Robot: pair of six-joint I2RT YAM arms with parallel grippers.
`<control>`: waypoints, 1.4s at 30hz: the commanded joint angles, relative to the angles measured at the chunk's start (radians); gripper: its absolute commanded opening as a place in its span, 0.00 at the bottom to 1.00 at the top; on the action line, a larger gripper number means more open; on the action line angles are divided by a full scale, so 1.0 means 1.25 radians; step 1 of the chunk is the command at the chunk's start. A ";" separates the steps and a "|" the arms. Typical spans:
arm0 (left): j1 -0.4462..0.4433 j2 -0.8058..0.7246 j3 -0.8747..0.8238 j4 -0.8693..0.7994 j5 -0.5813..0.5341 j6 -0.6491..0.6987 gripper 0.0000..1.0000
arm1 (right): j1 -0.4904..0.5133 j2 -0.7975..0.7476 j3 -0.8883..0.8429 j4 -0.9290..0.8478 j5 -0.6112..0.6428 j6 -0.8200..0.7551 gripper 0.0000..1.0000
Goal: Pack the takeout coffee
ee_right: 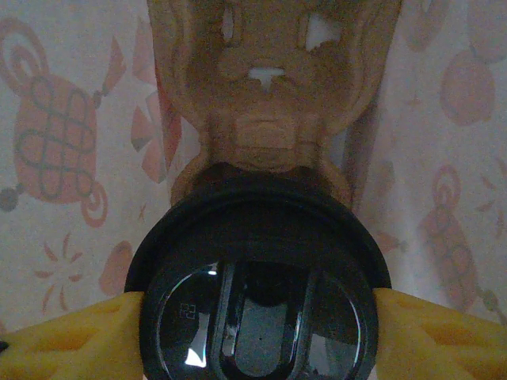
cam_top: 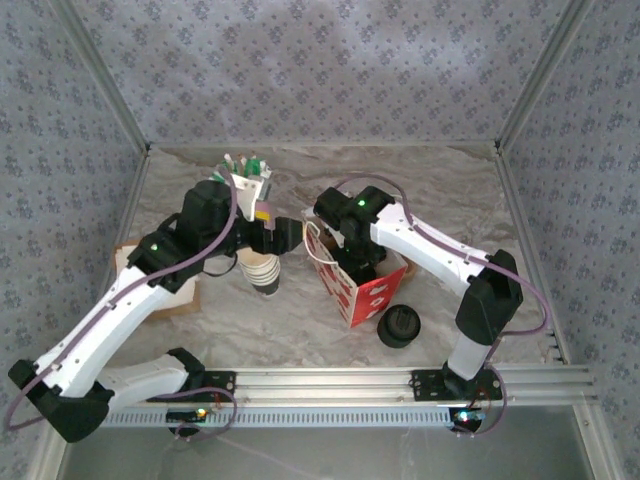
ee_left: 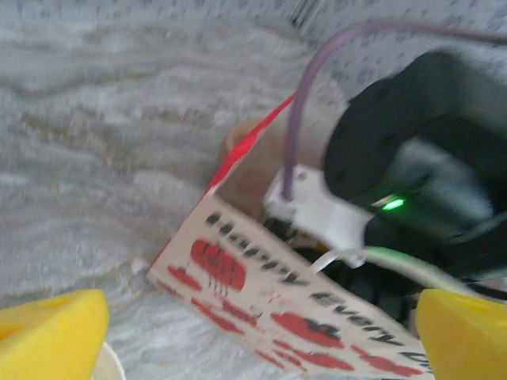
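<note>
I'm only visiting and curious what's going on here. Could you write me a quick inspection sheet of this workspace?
Surface: marble-patterned table, no spills seen.
Job's things: takeout coffee, black lid on, inside the red-printed paper bag.
Clutter: stack of white cups, one black lid, holder of stirrers.
Hands: left hand open, facing the bag; right hand closed on the coffee's lid inside the bag.
Cables: purple cables looped along both arms, no snag seen.
Surroundings: patterned walls.
</note>
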 commanded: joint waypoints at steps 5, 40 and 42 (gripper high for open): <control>-0.017 0.005 0.077 0.065 -0.005 0.074 1.00 | -0.005 -0.015 -0.014 -0.009 -0.014 -0.011 0.67; -0.051 0.273 0.455 -0.181 0.071 0.276 1.00 | -0.014 -0.013 -0.024 -0.024 -0.038 -0.012 0.67; -0.051 0.263 0.442 -0.173 0.071 0.271 0.99 | -0.014 -0.015 -0.025 -0.021 -0.038 -0.011 0.67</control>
